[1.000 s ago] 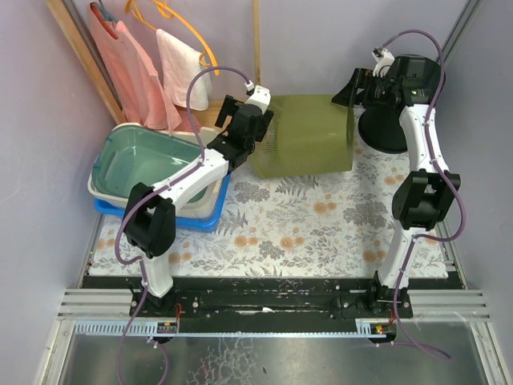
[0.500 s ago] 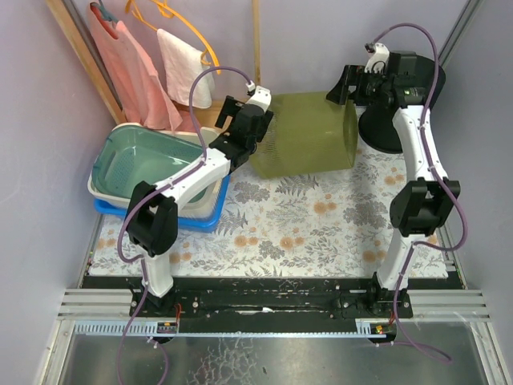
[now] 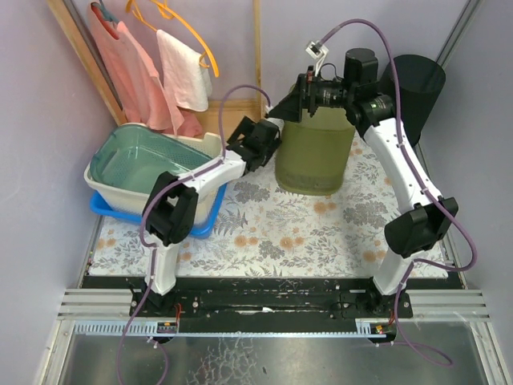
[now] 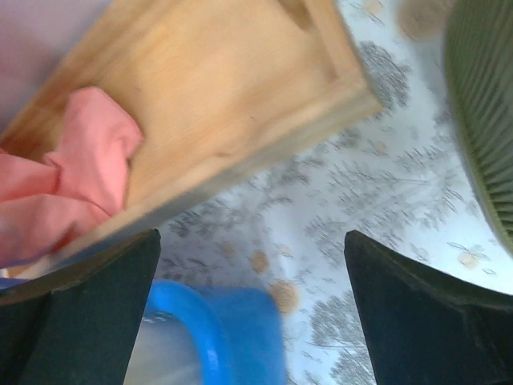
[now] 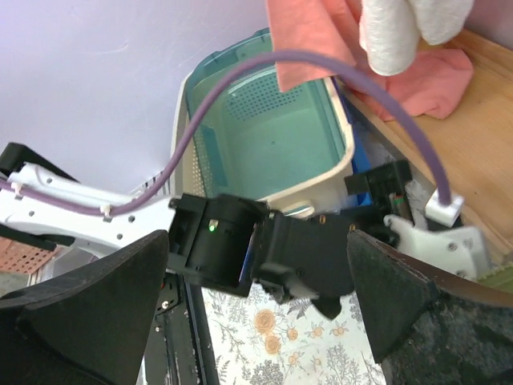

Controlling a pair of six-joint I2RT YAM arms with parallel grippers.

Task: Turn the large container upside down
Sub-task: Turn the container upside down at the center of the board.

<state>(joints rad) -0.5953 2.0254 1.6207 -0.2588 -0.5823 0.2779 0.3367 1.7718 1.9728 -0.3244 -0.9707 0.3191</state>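
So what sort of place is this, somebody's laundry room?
Most likely a mock laundry corner built for testing robots, not a real home: a pink cloth and a white towel hang at the back, and stacked plastic basins and a green container sit on a flowery table cover.

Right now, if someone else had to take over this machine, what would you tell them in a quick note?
Left gripper: open, empty, beside the green container.
Right gripper: open, empty, over the container's top.
Container: standing on end on the flowered cloth.
Done: unclear, since the right arm hides the top and I cannot tell which end is up.
Still to do: check that; if the opening faces up, flip it.
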